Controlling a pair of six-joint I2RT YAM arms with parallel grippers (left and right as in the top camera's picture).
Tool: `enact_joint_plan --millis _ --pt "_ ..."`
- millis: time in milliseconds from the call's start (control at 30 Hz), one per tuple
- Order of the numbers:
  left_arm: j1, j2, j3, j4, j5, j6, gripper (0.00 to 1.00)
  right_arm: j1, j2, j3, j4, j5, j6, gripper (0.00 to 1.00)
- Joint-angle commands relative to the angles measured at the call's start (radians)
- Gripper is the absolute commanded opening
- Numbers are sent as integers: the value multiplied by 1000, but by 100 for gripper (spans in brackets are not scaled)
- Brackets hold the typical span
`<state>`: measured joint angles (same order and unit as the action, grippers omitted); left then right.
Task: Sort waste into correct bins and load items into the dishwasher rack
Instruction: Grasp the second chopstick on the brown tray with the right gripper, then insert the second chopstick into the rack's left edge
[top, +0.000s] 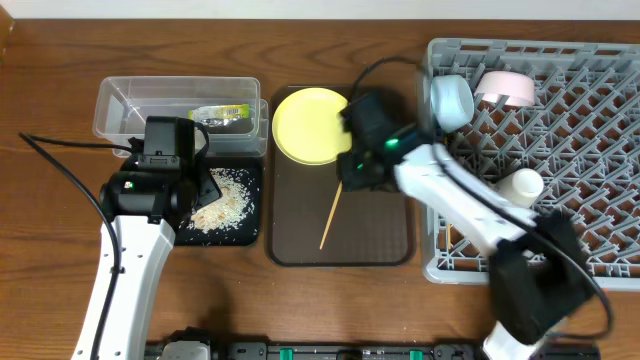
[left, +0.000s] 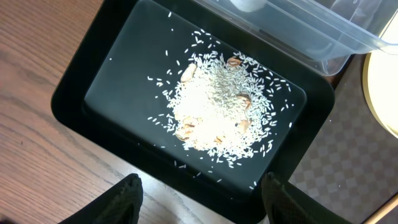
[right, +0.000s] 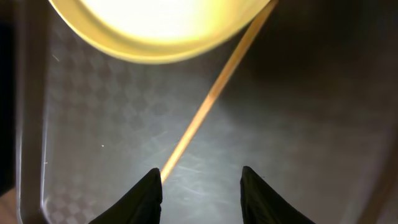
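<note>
Hovers with left claw (left: 202, 193) spread above rice (left: 211, 112) in black tray (left: 68, 93), toward left edge of bench (left: 37, 62). Reaches right claw (right: 202, 186), likewise spread, over chopstick (right: 211, 99) on brown tray (right: 298, 124), beside yellow plate (right: 161, 25) toward far edge.

left end effector (left: 202, 198) spread wide, right end effector (right: 200, 193) spread, both empty, pointing down

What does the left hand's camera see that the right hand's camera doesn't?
Only the left wrist view shows the rice lying in the black tray, a corner of the clear tub and the wooden table. Both wrist views show a wooden chopstick. Both show the yellow plate and the brown tray.
</note>
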<state>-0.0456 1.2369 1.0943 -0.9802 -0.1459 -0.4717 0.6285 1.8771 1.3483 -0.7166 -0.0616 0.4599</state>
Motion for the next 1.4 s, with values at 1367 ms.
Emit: enact_joint_plan --millis 1367 --pt "5 -10 10 -3 -19 -6 64 -312 -294 9 -284 185 -223 1"
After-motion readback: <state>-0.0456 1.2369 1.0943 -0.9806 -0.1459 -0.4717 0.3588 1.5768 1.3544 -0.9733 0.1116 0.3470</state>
